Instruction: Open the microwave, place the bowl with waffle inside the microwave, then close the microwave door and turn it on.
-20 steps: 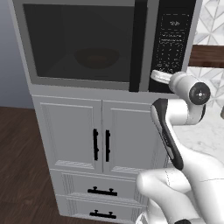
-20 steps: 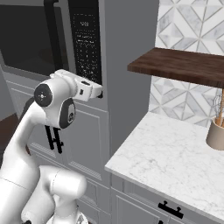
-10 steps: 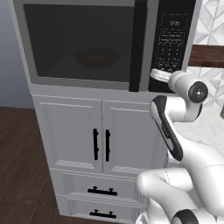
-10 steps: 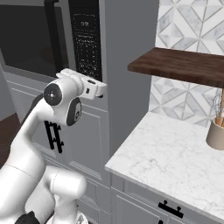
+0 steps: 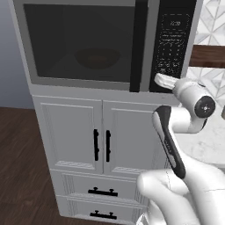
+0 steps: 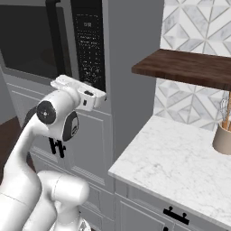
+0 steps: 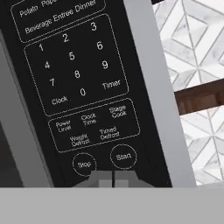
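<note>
Now the gripper, fingers pressed together and holding nothing, sits at the bottom edge of the keypad, just below and between the Stop and Start buttons. Over the last second the hand has drawn back from the panel and down a little. The door is shut and the bowl sits inside the microwave, so probably only the Start press remains.

Even, diffuse rendered lighting, moderately bright; no glare. Microwave window dark and tinted, the bowl with waffle inside dim and low-contrast. Soft shadow under the wooden shelf. Keypad legends above the pincer sharp; no edge distortion.
</note>
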### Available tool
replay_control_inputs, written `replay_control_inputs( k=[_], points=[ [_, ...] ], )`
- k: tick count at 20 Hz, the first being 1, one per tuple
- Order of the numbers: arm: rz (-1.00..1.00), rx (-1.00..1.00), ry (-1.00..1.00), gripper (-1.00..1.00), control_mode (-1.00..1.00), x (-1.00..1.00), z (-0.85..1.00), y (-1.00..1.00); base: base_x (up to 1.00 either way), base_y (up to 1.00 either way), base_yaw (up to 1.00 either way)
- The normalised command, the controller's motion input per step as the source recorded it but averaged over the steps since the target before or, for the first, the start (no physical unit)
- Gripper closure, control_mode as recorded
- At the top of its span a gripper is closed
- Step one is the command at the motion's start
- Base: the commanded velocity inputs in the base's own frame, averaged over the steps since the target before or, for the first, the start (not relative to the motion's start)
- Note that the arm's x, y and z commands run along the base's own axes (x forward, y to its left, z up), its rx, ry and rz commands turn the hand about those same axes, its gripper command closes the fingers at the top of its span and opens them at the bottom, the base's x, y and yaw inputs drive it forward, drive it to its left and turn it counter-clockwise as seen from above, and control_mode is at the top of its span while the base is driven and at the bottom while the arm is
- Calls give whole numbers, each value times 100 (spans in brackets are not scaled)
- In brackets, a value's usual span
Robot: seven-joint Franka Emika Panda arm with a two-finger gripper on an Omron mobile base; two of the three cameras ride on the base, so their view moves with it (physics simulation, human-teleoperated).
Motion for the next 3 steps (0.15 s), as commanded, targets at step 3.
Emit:
replay_control_inputs(
  k=[3],
  points=[
    [0, 0, -17, 100, -100, -100, 2, -5, 0, 0, 0]
  ],
)
